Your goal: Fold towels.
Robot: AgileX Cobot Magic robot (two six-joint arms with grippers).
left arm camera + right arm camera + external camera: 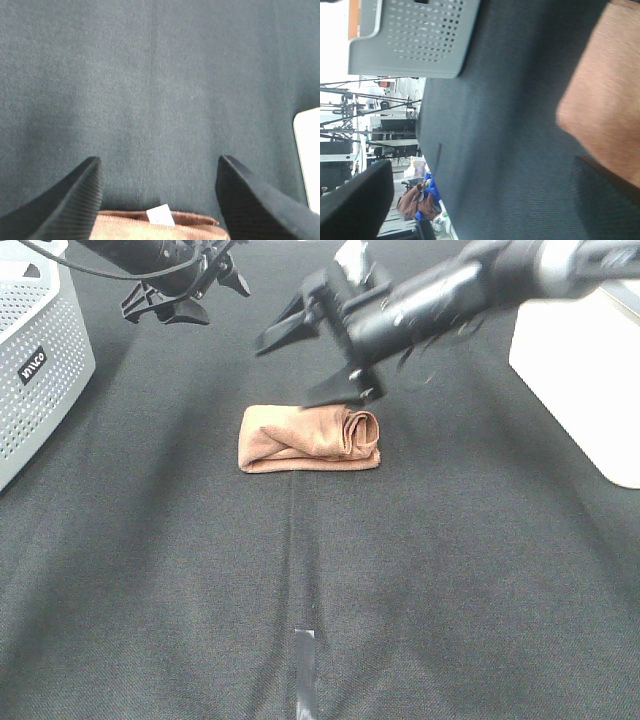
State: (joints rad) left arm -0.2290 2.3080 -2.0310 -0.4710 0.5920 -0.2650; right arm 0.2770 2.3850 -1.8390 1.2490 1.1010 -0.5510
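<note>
Rust-brown terry, the towel (310, 439) lies folded into a thick bundle near the middle of the black tablecloth (450, 580), its right end rolled up. My right gripper (305, 365) hangs just above that end with jaws spread wide, holding nothing (one finger may brush the cloth; I can't be sure). My left gripper (157, 200) is open and empty too, the white tag (160, 215) showing between its fingers.

Left gripper (190, 295): raised at far left, jaws parted. Right gripper (305, 365): reaching across centre, jaws spread wide, empty.
</note>
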